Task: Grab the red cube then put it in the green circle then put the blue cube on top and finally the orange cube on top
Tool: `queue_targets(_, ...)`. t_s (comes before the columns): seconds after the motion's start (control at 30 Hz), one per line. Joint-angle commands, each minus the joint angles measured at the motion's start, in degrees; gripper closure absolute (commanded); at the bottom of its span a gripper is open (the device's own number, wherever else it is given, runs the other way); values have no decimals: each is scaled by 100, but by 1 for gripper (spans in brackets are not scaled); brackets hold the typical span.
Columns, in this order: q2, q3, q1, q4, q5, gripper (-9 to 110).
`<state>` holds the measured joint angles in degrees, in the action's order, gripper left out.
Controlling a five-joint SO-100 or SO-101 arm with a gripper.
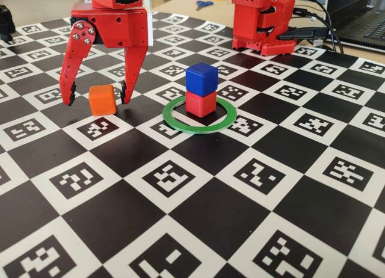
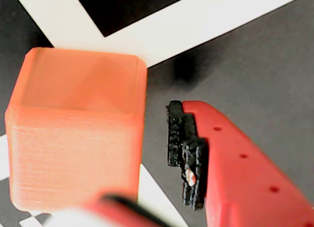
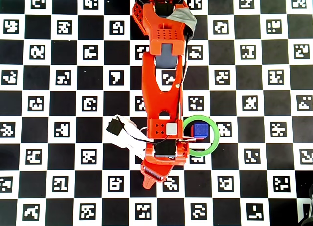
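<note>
Checkered black and white, the board (image 1: 198,230) runs from the near edge to the far one, each white square printed with a coded marker, and its nearest rows are bare.

Further in, on the left of the fixed view, the orange cube (image 1: 102,100) sits flat on the board. The gripper (image 1: 97,99) has its jaws spread wide either side of it. The wrist view shows a clear gap between the cube's side and the black-padded finger (image 2: 184,156), so nothing is gripped yet. My guess is that the claw is set this way to close on the cube and lift it, as that is the last piece to stack.

Just to the right lies the green circle (image 1: 201,123), flat on the board. Inside its ring stands the red cube (image 1: 200,103) with the blue cube (image 1: 201,79) squarely on top. That pile is well apart from the claw, which should let the arm work without knocking it.

At the back stands the arm's red base (image 1: 264,22).

Counted: three cubes, one each of orange, red and blue; one green ring; one arm. From overhead the arm hides the orange cube, and only the blue one (image 3: 199,130) shows inside the ring.
</note>
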<state>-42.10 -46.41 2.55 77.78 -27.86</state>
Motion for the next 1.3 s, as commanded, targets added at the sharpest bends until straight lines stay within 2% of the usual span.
queue_targets(0.0, -246, 53, 35, -62, 18, 67)
queue_targets(0.13, -246, 44, 62, -70, -26, 83)
queue_targets(0.37, -246, 35, 70, -79, -53, 93)
queue_targets(0.83, -729, 9, 105, 176, 149, 94)
queue_targets(1.27, -2162, -316, 97, 791, 721, 95)
